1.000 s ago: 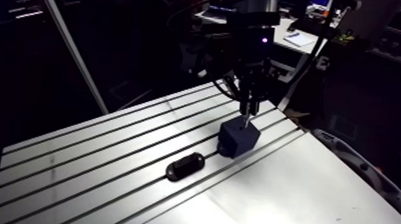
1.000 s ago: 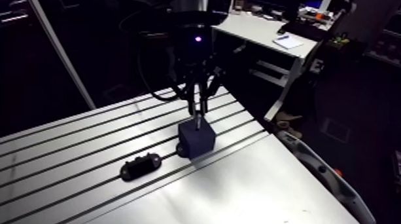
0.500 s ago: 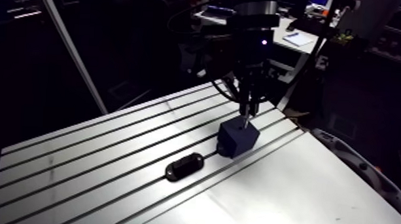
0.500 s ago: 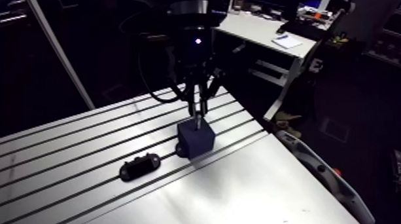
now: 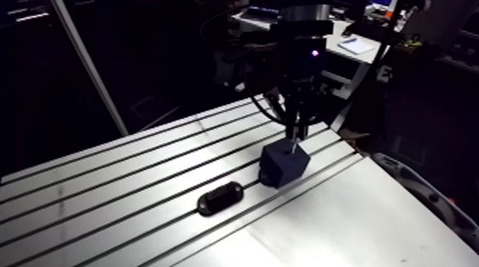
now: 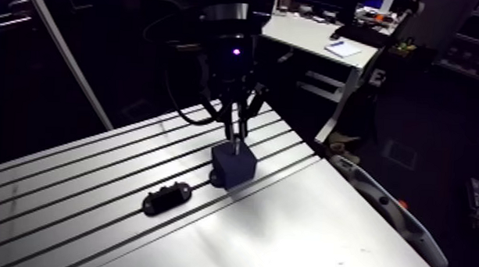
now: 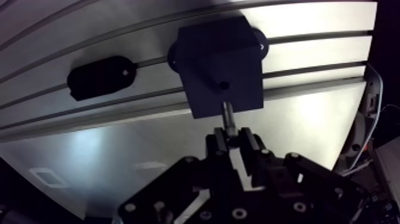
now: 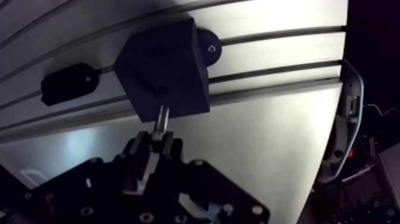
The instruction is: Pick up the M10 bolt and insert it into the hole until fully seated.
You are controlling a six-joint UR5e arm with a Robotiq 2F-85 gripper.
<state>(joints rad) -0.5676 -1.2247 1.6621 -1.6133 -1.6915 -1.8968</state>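
Note:
A dark blue block (image 7: 219, 65) stands on the slotted table (image 5: 130, 184), with a small round hole (image 7: 224, 85) in its top face. My gripper (image 7: 233, 138) hangs just above the block and is shut on the M10 bolt (image 7: 228, 117). The bolt's grey shank points down at the block, and its tip is close by the hole. In the arm view the gripper (image 5: 293, 134) sits right over the block (image 5: 283, 164). The bolt's head is hidden between the fingers.
A flat black oval piece (image 5: 220, 197) lies on the table beside the block, across one of the slots. The table's right edge (image 5: 412, 191) runs well clear of the block. A round black base (image 7: 257, 43) shows at the block's far side.
The gripper with the bolt has come down slightly toward the block between the earlier frames and now. The block and the oval piece have stayed put.

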